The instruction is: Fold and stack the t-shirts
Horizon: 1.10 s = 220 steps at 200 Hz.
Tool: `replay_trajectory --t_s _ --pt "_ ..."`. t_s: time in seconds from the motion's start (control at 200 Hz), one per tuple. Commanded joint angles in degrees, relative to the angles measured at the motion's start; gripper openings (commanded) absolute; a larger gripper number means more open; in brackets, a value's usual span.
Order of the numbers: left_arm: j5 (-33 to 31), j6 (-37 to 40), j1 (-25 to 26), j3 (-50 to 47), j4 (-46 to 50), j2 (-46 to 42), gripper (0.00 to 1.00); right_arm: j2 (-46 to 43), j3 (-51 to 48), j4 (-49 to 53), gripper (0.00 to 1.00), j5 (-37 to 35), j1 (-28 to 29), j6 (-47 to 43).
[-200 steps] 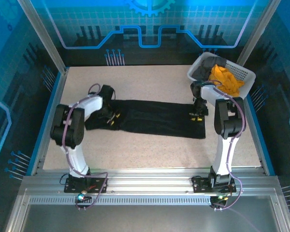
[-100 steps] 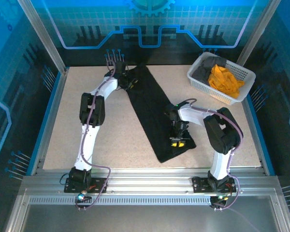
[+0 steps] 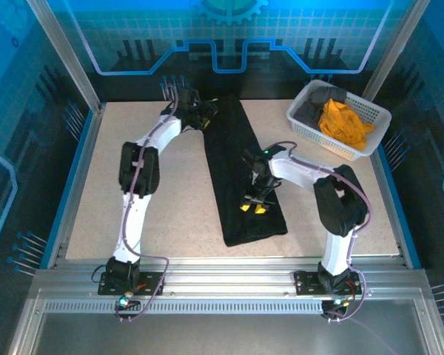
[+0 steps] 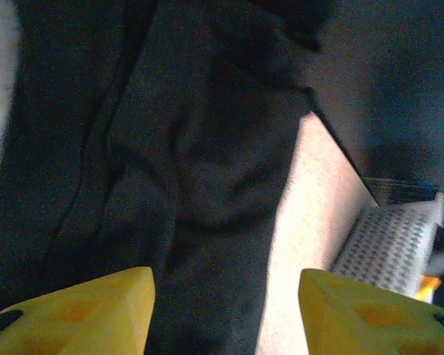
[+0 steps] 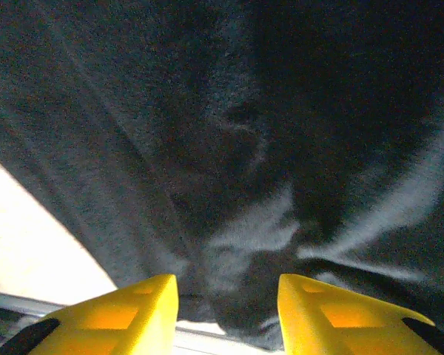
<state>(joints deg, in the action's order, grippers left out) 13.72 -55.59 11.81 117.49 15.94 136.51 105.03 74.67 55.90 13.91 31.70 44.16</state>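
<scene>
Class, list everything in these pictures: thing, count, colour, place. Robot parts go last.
black t-shirt: 1, black, long narrow strip on the table, far middle to near middle
orange-yellow t-shirt: 1, orange-yellow, crumpled in the basket
dark grey t-shirt: 1, dark grey, in the basket's far-left part
basket: 1, white lattice, table's far right corner
table: 1, speckled beige, under everything
left arm, right arm: 2, white and black, near edge
left pincer: 1, yellow fingers, open, above the strip's far end
right pincer: 1, yellow fingers, open, above the strip's near half
</scene>
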Motion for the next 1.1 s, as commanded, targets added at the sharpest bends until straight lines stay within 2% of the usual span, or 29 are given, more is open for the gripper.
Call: replay_trajectory --t_s 0.0,0.145,0.285,0.36,0.47,0.645,0.83,0.905,1.095 --pt "-0.35 2.35 0.49 -13.38 -0.3 -18.53 0.56 -7.33 -2.38 3.22 0.47 0.24 -4.42 -3.27" --pt "11.29 -0.68 1.5 -37.85 4.56 -32.15 0.55 -14.86 -11.52 3.71 0.51 -0.36 -12.56 -9.47" --pt "16.22 1.08 6.38 -58.09 10.83 -44.73 0.56 -17.93 -21.16 1.33 0.52 1.78 -20.69 -15.04" --pt "17.72 0.53 9.23 -65.72 12.03 -49.82 0.56 -16.67 -23.9 -1.12 0.53 3.75 -21.96 -16.66" --pt "19.19 -3.98 13.75 -73.86 8.91 -54.7 0.57 -12.67 -26.54 -6.26 0.51 7.81 -21.6 -16.18" --pt "19.86 -9.42 19.65 -77.91 4.57 -54.4 0.57 -7.49 -26.64 -10.24 0.41 9.52 -19.89 -14.79" --pt "18.64 -16.19 25.82 -78.07 -3.48 -49.16 0.57 -6.96 -26.55 -10.29 0.16 9.55 -16.98 -13.41" --pt "18.65 -18.27 28.25 -77.27 -6.0 -45.61 0.56 -7.85 -26.85 -10.2 0.14 9.57 -15.49 -12.34" --pt "17.0 -17.3 31.34 -73.19 -2.78 -38.93 0.52 -10.05 -27.3 -9.82 0.1 9.15 -13.13 -9.52"
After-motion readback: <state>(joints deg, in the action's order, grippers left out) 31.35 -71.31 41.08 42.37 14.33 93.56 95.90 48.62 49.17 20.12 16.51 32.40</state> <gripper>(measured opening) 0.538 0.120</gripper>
